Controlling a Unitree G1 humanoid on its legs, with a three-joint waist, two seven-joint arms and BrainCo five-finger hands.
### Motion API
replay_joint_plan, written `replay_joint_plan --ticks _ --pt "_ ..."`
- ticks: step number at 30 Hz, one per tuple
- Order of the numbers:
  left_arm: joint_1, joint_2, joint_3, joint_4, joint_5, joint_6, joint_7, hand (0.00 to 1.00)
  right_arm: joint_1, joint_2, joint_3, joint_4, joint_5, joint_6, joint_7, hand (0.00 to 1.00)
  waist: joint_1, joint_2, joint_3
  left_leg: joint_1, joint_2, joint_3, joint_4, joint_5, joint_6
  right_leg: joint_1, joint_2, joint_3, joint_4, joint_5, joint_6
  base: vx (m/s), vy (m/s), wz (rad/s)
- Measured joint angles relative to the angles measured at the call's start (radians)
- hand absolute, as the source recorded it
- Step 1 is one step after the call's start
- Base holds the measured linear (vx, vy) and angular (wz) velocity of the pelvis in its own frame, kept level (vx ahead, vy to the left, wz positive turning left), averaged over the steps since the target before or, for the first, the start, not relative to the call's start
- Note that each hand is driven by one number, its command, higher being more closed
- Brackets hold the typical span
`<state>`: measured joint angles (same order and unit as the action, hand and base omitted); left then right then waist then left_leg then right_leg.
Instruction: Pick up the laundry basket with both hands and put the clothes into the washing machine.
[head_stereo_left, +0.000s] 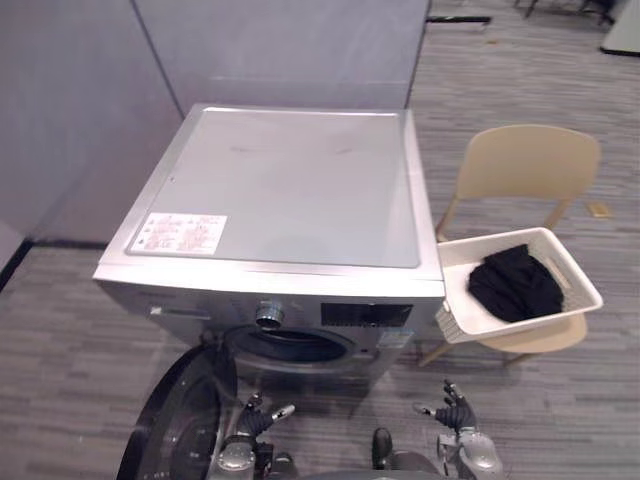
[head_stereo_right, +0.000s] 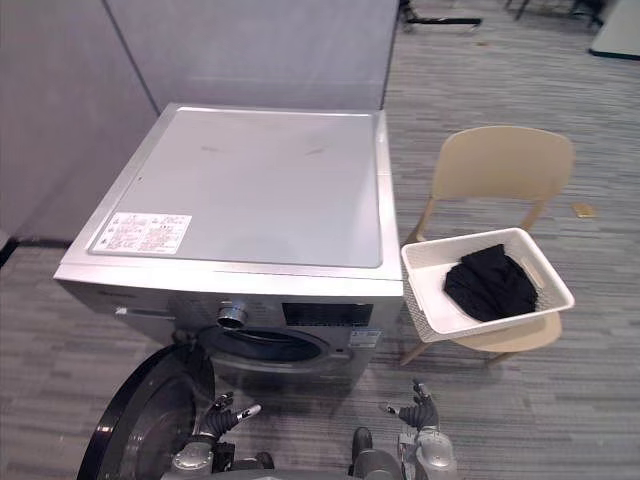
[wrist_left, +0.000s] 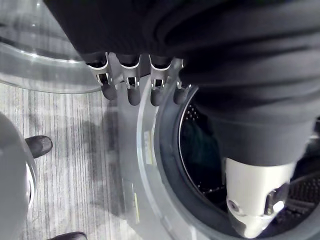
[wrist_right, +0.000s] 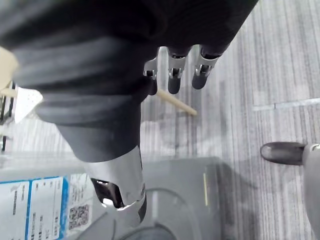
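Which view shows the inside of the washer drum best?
The left wrist view: it looks straight into the drum, with the perforated wall visible. Both eye views show it from above as a dark sliver; the right wrist view catches the labelled front of the washing machine.

A beige chair (head_stereo_left: 530, 165) stands on grey floor (head_stereo_left: 60, 340).

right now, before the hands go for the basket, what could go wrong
1. The basket rests on a chair and looks wider than the seat, so an uneven lift may tip it off.
2. The clothes lie loose toward one end, so a tilt could spill them.
3. The open door stands beside the left hand, and the basket might knock it on the way to the washer.
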<state>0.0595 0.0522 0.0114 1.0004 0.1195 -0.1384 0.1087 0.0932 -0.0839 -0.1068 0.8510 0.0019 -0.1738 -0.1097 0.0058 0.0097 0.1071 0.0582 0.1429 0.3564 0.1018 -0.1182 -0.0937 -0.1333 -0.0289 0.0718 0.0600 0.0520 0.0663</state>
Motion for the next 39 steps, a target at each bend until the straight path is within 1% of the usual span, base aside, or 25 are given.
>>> replay_joint_plan --ticks 3,4,5,6,8,10,11,12,13,14,15,16,17,18,19,21,24,26,27,28,31,33,35,37,39 --pt "-0.001 0.013 0.001 0.005 0.01 0.003 0.001 0.0 -0.048 0.002 0.029 -0.01 0.001 0.007 -0.002 0.0 -0.014 -0.034 0.021 -0.001 -0.009 0.116 0.04 -0.066 -0.002 -0.068 0.03 0.134 -0.03 0.029 0.0 -0.14 0.029 -1.67" --pt "-0.008 0.012 -0.001 0.012 0.011 0.004 0.001 0.0 -0.071 0.0 0.05 -0.019 0.001 0.007 -0.003 0.0 -0.022 -0.021 0.023 -0.01 0.013 0.188 0.045 -0.08 0.005 -0.082 0.029 0.08 -0.05 0.006 -0.039 -0.15 -0.013 -2.46" --pt "-0.018 0.019 -0.004 0.015 0.012 0.004 0.001 0.0 -0.091 0.002 0.073 -0.018 0.001 0.008 -0.005 0.0 -0.022 -0.013 0.031 -0.008 0.05 0.281 0.064 -0.086 0.004 -0.131 0.017 -0.085 0.015 0.008 -0.062 -0.07 -0.024 -1.84" --pt "-0.021 0.022 -0.005 0.015 0.013 0.004 0.001 0.0 -0.095 0.002 0.079 -0.019 0.001 0.008 -0.004 0.0 -0.023 -0.016 0.032 -0.007 0.057 0.302 0.071 -0.085 0.006 -0.141 0.013 -0.133 0.042 0.001 -0.08 0.0 -0.029 -1.85" --pt "-0.037 0.044 -0.011 0.016 0.023 0.009 0.0 0.0 -0.113 0.006 0.112 -0.025 -0.002 0.008 -0.006 0.0 -0.025 -0.035 0.033 0.024 0.1 0.462 0.157 -0.105 -0.015 -0.163 -0.076 -0.573 0.166 -0.092 -0.224 0.13 -0.047 -2.1" --pt "-0.037 0.049 -0.011 0.016 0.033 0.011 0.0 0.0 -0.122 0.01 0.127 -0.025 -0.004 0.007 -0.008 0.0 -0.025 -0.033 0.034 0.045 0.121 0.503 0.187 -0.105 -0.015 -0.146 -0.103 -0.716 0.197 -0.124 -0.274 0.16 -0.129 -2.03" --pt "-0.033 0.053 -0.012 0.018 0.047 0.012 0.0 0.0 -0.128 0.01 0.145 -0.026 -0.011 0.004 -0.014 0.0 -0.022 -0.034 0.033 0.1 0.129 0.551 0.197 -0.115 -0.031 -0.129 -0.136 -0.834 0.261 -0.148 -0.254 0.14 -0.148 -2.14" --pt "-0.035 0.052 -0.013 0.022 0.05 0.012 0.0 0.0 -0.128 0.009 0.145 -0.027 -0.012 0.004 -0.016 0.0 -0.021 -0.037 0.03 0.117 0.136 0.565 0.206 -0.127 -0.049 -0.133 -0.138 -0.834 0.29 -0.159 -0.231 0.18 -0.165 -2.41" --pt "-0.042 0.051 -0.019 0.036 0.05 0.017 -0.002 0.0 -0.13 0.003 0.145 -0.034 -0.012 0.004 -0.019 0.0 -0.03 -0.015 0.044 0.144 0.164 0.587 0.248 -0.157 -0.087 -0.153 -0.117 -0.781 0.35 -0.194 -0.192 0.27 -0.182 -1.94" --pt "-0.044 0.047 -0.013 0.036 0.051 0.018 -0.002 0.0 -0.113 -0.002 0.148 -0.035 -0.013 0.005 -0.017 0.0 -0.047 0.001 0.049 0.161 0.23 0.599 0.39 -0.161 -0.092 -0.168 -0.064 -0.706 0.393 -0.235 -0.189 0.23 -0.151 -1.75" --pt "-0.042 0.045 -0.009 0.036 0.051 0.018 -0.002 0.0 -0.109 -0.004 0.149 -0.035 -0.013 0.004 -0.017 0.0 -0.046 0.005 0.048 0.159 0.25 0.599 0.431 -0.157 -0.085 -0.168 -0.051 -0.692 0.392 -0.239 -0.193 0.36 -0.169 -1.86" --pt "-0.034 0.037 0.002 0.037 0.051 0.02 -0.001 0.0 -0.101 -0.013 0.157 -0.035 -0.013 0.005 -0.017 0.0 -0.039 0.037 0.051 0.134 0.363 0.564 0.643 -0.103 0.002 -0.146 0.018 -0.633 0.364 -0.245 -0.203 0.28 -0.106 -1.44" --pt "-0.032 0.035 0.004 0.038 0.052 0.02 -0.001 0.0 -0.096 -0.008 0.163 -0.035 -0.012 0.006 -0.017 0.0 -0.041 0.05 0.057 0.1 0.416 0.513 0.77 -0.05 0.109 -0.124 0.06 -0.592 0.339 -0.248 -0.214 0.4 -0.153 -1.86" --pt "-0.031 0.019 0.028 0.04 0.053 0.02 -0.001 0.0 -0.094 -0.008 0.16 -0.033 -0.012 0.009 -0.02 0.0 -0.04 0.057 0.064 0.022 0.419 0.379 0.897 -0.087 0.149 -0.095 0.097 -0.536 0.317 -0.256 -0.231 0.24 -0.089 -1.65" --pt "-0.031 0.002 0.033 0.038 0.05 0.019 0.0 0.0 -0.094 -0.01 0.162 -0.029 -0.01 0.009 -0.02 0.0 -0.037 0.048 0.072 -0.094 0.324 0.173 0.953 -0.128 0.089 -0.058 0.112 -0.477 0.295 -0.258 -0.234 0.3 -0.07 -1.59" --pt "-0.025 -0.002 0.029 0.008 0.043 0.005 0.002 0.0 -0.095 -0.006 0.167 -0.004 -0.002 0.008 -0.018 0.0 -0.012 0.033 0.081 -0.21 0.193 -0.002 0.941 -0.165 0.052 0.026 0.134 -0.386 0.235 -0.25 -0.229 0.3 -0.01 -1.42" --pt "-0.023 -0.012 0.029 -0.034 0.008 -0.016 0.004 0.0 -0.105 -0.005 0.159 0.006 0.01 0.007 -0.018 0.0 0.015 0.03 0.098 -0.356 0.056 -0.086 0.675 -0.172 0.065 0.133 0.142 -0.282 0.129 -0.221 -0.169 0.34 0.058 -0.93" --pt "-0.021 -0.026 0.028 -0.049 -0.003 -0.025 0.005 0.0 -0.127 -0.013 0.156 0.008 0.017 0.007 -0.019 0.0 0.017 0.048 0.107 -0.396 -0.011 -0.107 0.383 -0.12 0.0 0.188 0.142 -0.244 0.048 -0.204 -0.144 0.34 0.128 -0.58" --pt "-0.023 -0.031 0.023 -0.055 -0.014 -0.025 0.005 0.0 -0.137 -0.015 0.157 0.01 0.018 0.006 -0.02 0.0 0.036 0.045 0.11 -0.379 -0.04 -0.094 0.269 0.016 0.05 0.228 0.134 -0.212 0.002 -0.192 -0.129 0.42 0.163 -0.72" --pt "-0.027 -0.026 0.023 -0.057 -0.026 -0.025 0.005 0.0 -0.15 -0.007 0.159 0.009 0.018 0.005 -0.021 0.0 0.058 0.033 0.11 -0.358 -0.061 -0.074 0.234 0.059 0.105 0.248 0.113 -0.177 -0.016 -0.195 -0.122 0.54 0.207 -0.62" --pt "-0.039 -0.022 0.036 -0.054 -0.03 -0.025 0.003 0.0 -0.174 0.004 0.178 0.01 0.014 0.003 -0.019 0.0 0.064 0.019 0.116 -0.339 -0.055 -0.05 0.268 0.01 0.179 0.244 0.091 -0.16 0.016 -0.197 -0.087 0.47 0.175 -0.26" --pt "-0.035 -0.012 0.045 -0.044 -0.04 -0.023 0.005 0.0 -0.178 0.036 0.184 0.012 -0.001 0.003 -0.016 0.0 0.063 0.004 0.12 -0.26 -0.06 -0.029 0.26 -0.047 0.178 0.181 0.065 -0.205 0.32 -0.232 -0.031 0.48 0.191 -0.05" --pt "-0.032 -0.006 0.024 -0.036 -0.04 -0.022 0.005 0.0 -0.167 0.035 0.186 0.01 -0.01 0.003 -0.015 0.0 0.042 -0.033 0.119 -0.135 -0.13 -0.087 0.179 -0.09 0.201 0.006 -0.047 -0.27 0.806 -0.166 0.037 0.49 0.14 0.67" --pt "-0.031 -0.005 0.006 -0.029 -0.04 -0.019 0.005 0.0 -0.157 0.029 0.183 0.007 -0.012 0.005 -0.011 0.0 0.018 -0.032 0.119 -0.077 -0.16 -0.176 0.186 -0.12 0.211 -0.066 -0.124 -0.317 0.977 -0.229 -0.029 0.46 0.05 1.32" --pt "-0.029 -0.008 0.0 -0.024 -0.04 -0.013 0.006 0.0 -0.142 0.021 0.184 -0.013 -0.013 0.001 -0.014 0.0 0.011 -0.017 0.122 -0.03 -0.163 -0.285 0.172 -0.122 0.208 -0.108 -0.14 -0.339 0.918 -0.28 -0.031 0.58 -0.066 1.61"
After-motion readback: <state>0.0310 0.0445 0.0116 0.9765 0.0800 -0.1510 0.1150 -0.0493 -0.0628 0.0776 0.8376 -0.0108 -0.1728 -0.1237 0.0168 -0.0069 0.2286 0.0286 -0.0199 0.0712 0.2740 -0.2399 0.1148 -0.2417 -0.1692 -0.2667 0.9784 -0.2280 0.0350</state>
